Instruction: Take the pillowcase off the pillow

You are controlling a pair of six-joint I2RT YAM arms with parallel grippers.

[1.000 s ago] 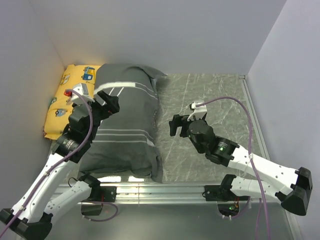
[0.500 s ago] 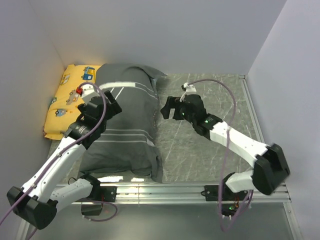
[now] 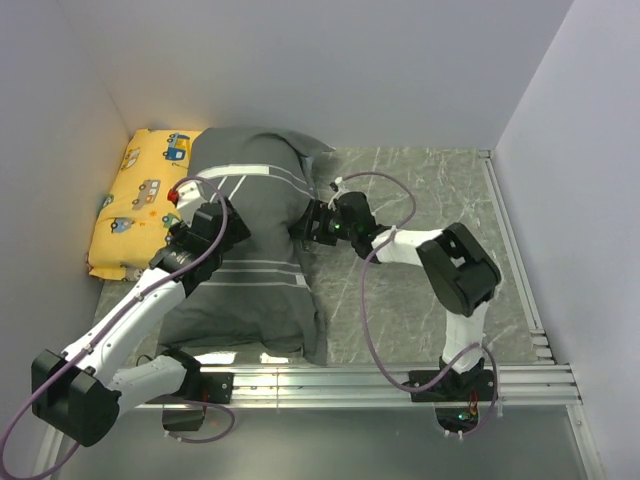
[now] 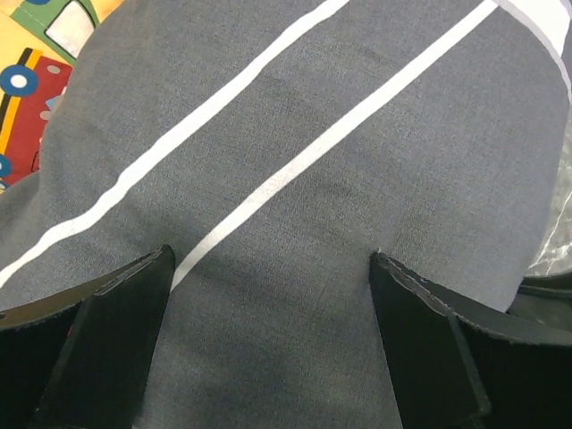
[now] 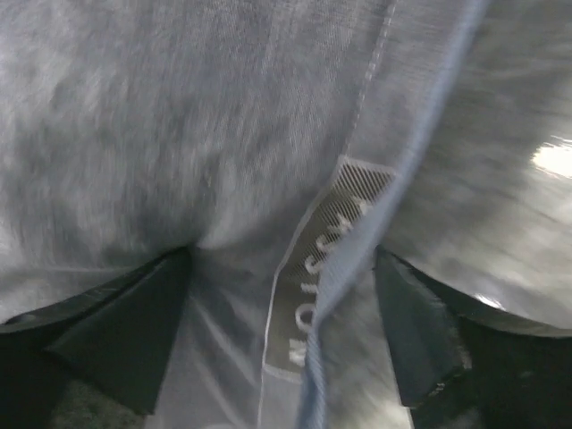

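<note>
The grey pillowcase [image 3: 255, 270] lay on the left half of the bench [image 3: 430, 190], plump and full, its far end towards the back wall. The pillow itself was hidden inside it. Its left side lay over the edge of a yellow cushion [image 3: 135, 205] printed with cartoon cars, which was tucked in the back left corner.

The left hand [image 3: 232, 226] was on top of the pillowcase near its middle. In the left wrist view its fingers [image 4: 125, 304] stood wide apart, tips against the fabric, with two white stripes [image 4: 295, 161] running between them.

The right hand [image 3: 306, 228] was at the right side of the pillowcase. In the right wrist view, which was blurred, its fingers [image 5: 134, 313] were apart, with a fabric seam and a small sewn label [image 5: 326, 259] between them, not pinched.
</note>
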